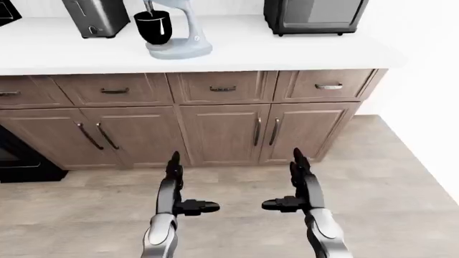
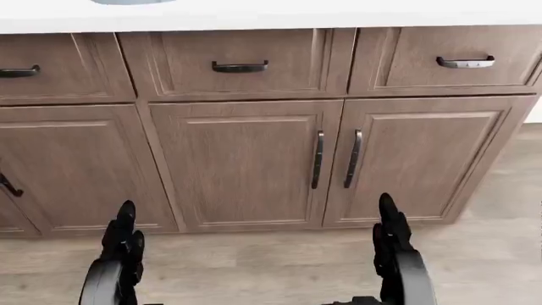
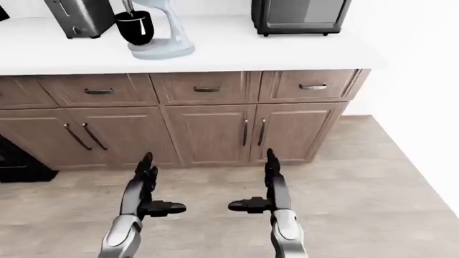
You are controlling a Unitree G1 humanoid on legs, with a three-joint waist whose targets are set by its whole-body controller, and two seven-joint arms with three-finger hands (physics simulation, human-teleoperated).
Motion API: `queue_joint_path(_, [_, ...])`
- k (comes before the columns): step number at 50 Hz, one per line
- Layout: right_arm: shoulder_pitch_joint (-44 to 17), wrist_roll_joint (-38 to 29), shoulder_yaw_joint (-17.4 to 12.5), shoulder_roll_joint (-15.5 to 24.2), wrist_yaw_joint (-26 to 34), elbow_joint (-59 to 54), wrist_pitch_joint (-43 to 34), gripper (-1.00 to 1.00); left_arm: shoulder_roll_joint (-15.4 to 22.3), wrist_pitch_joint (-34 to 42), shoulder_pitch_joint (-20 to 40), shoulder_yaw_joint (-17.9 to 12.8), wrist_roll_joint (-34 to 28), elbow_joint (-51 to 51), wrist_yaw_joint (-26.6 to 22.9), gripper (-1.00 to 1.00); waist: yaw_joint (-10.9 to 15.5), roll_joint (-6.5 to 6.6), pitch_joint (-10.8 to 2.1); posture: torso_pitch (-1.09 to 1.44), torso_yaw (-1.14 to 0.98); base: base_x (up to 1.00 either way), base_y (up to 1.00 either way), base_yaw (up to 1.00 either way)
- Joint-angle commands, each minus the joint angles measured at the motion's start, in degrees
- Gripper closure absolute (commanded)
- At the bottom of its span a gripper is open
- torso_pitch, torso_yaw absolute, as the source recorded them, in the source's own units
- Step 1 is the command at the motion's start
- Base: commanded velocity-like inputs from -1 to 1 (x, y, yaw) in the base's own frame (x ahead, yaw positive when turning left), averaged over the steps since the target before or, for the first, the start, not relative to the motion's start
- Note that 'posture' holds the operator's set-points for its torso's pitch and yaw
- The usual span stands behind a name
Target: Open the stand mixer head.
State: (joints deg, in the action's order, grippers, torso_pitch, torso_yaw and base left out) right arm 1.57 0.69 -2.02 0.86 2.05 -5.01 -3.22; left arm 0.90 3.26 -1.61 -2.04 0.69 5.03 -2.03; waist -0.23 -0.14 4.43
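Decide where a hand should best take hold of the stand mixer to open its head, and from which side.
Probably the head's end above the black bowl, lifted from below: the stand mixer has its column on the view's right, which suggests the hinge is there. The head is cropped, so this is a guess.

The white counter (image 1: 287, 51) carries a mixer (image 1: 176, 32), toaster (image 1: 97, 17) left of it, microwave (image 1: 314, 15) right.

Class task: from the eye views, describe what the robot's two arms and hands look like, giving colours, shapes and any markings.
Both forearms are smooth, rounded silver-grey shells. Each narrows into a matte black wrist section and a black three-finger hand: left hand, right hand. The fingers are stubby, blocky segments, with one thumb-like digit jutting sideways. No cables, labels or markings are visible.
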Motion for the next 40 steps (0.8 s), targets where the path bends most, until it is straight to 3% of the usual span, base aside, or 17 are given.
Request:
queue_joint_path(1, [-1.79,1.83,-0.39,-0.20,0.27,6.39,3.22,-1.00,0.16,-4.15,1.69,0.27,0.23,-3.36,-0.68,-0.98,-0.12,-0.45,-0.05,0.00,0.00,0.00,0.00,0.00])
queue_joint_path(3, [-1.86,2.24,-0.32,-0.16,0.28,6.49,3.40,-1.00,0.13,-4.15,1.85,0.21,0.32,-3.23,-0.76,-0.98,0.44,-0.06,-3.54,0.00,0.00,0.00,0.00,0.00])
queue_joint_path(4, [-1.81,2.25,-0.25,-0.14,0.27,6.49,3.44,-1.00,0.15,-4.24,1.88,0.23,0.26,-3.14,-0.79,-0.98,0.45,-0.06,-2.99,0.00,0.00,0.00,0.00,0.00])
queue_joint_path(5, [-1.69,2.41,-0.13,-0.19,0.32,6.66,3.40,-1.00,0.14,-4.14,1.82,0.28,0.28,-3.21,-0.88,-0.98,0.38,-0.32,-0.97,0.00,0.00,0.00,0.00,0.00])
queue_joint_path(7, [-1.69,2.43,0.11,-0.15,0.43,7.07,3.18,-1.00,0.09,-4.05,1.79,0.45,0.12,-3.29,-1.02,-0.98,0.40,-0.38,-3.99,0.00,0.00,0.00,0.00,0.00])
queue_joint_path(8, [-1.95,2.53,0.04,-0.11,0.41,7.09,3.03,-1.00,0.09,-3.94,1.87,0.48,0.12,-3.39,-1.08,-0.98,0.41,-0.40,-4.29,0.00,0.00,0.00,0.00,0.00])
queue_joint_path(12, [-2.02,2.92,-0.09,-0.11,0.53,7.04,3.60,-1.00,0.08,-4.02,2.08,0.32,0.22,-3.04,-0.96,-0.98,0.44,-0.36,-4.46,0.00,0.00,0.00,0.00,0.00])
queue_joint_path(16, [-3.07,0.47,0.42,0.35,1.75,5.04,15.69,-1.00,-0.04,-8.28,2.01,0.55,0.31,-3.15,-1.29,-0.97,0.36,-0.23,-4.68,0.00,0.00,0.00,0.00,0.00])
queue_joint_path(21, [-3.40,2.78,1.15,0.39,5.65,11.24,20.69,-1.00,-0.59,-13.43,2.47,0.29,2.56,-7.49,-1.60,-0.98,0.30,-0.13,-5.20,0.00,0.00,0.00,0.00,0.00])
queue_joint_path(25, [-3.26,11.21,1.94,-0.93,8.12,21.01,21.86,-1.00,-1.09,-16.08,3.12,-0.60,8.73,-14.15,-1.42,-0.97,0.25,-0.17,-5.54,0.00,0.00,0.00,0.00,0.00])
queue_joint_path(27, [-2.59,12.35,3.00,-0.71,9.97,23.58,22.45,-1.00,-1.42,-16.94,2.10,0.08,11.41,-17.85,-2.02,-0.97,0.22,-0.19,-5.54,0.00,0.00,0.00,0.00,0.00])
queue_joint_path(32, [-5.09,12.80,2.63,-0.42,8.12,30.82,16.22,-1.00,-0.41,-12.68,5.23,-0.78,14.89,-27.88,0.72,-0.98,0.19,-0.14,-5.58,0.00,0.00,0.00,0.00,0.00])
queue_joint_path(40, [-14.93,15.65,1.53,0.15,1.51,44.26,0.67,-1.00,1.50,-0.45,12.20,-3.10,21.34,-42.18,6.17,-0.97,0.24,0.11,-4.77,0.00,0.00,0.00,0.00,0.00])
